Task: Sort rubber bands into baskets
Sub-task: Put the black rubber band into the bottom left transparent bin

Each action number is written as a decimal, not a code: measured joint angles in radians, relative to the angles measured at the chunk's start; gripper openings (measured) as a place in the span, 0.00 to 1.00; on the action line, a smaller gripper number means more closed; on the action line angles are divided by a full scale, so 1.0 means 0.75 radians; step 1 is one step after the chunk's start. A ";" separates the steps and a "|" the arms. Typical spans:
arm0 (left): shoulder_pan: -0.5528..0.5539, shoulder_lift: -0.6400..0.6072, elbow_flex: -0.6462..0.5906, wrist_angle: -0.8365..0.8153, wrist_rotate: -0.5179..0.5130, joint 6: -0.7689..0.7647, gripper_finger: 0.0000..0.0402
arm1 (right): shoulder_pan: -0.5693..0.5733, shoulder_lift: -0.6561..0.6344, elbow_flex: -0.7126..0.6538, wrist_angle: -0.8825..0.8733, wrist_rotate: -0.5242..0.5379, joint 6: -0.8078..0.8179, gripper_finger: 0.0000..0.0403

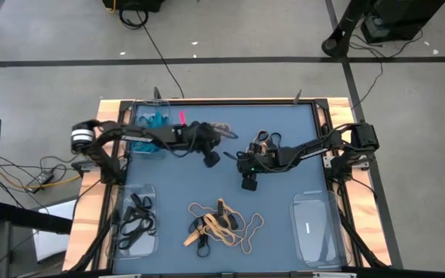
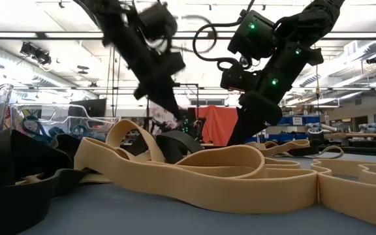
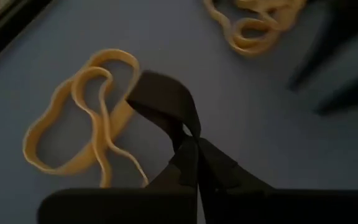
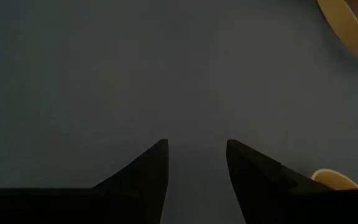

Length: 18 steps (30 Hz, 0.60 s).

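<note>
A: Claws, operator?
B: Your left claw [image 3: 194, 146] is clenched on a black rubber band [image 3: 166, 102] near worktop [image 1: 284, 224] centre; right claw [image 4: 196, 152] stands released just right of centre.

Open bench [image 1: 284, 197] between the tan band pile [image 1: 222, 224] and the empty right tray [image 1: 315, 228]. Both arms crowd the middle, and the black bands [image 1: 265, 140] sit mostly in the left tray.
</note>
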 joint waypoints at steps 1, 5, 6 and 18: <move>-0.025 -0.024 0.000 -0.026 0.000 -0.001 0.01 | 0.000 0.000 0.000 0.000 0.000 0.000 0.43; -0.120 -0.132 0.000 -0.182 -0.019 -0.063 0.00 | 0.000 0.000 0.000 -0.001 0.000 0.000 0.43; -0.144 -0.158 0.000 -0.233 -0.023 -0.078 0.00 | 0.000 0.000 0.000 -0.002 0.000 0.000 0.43; -0.420 -0.389 0.000 -0.932 0.202 -0.542 0.00 | -0.001 0.000 -0.001 0.151 -0.113 0.020 0.43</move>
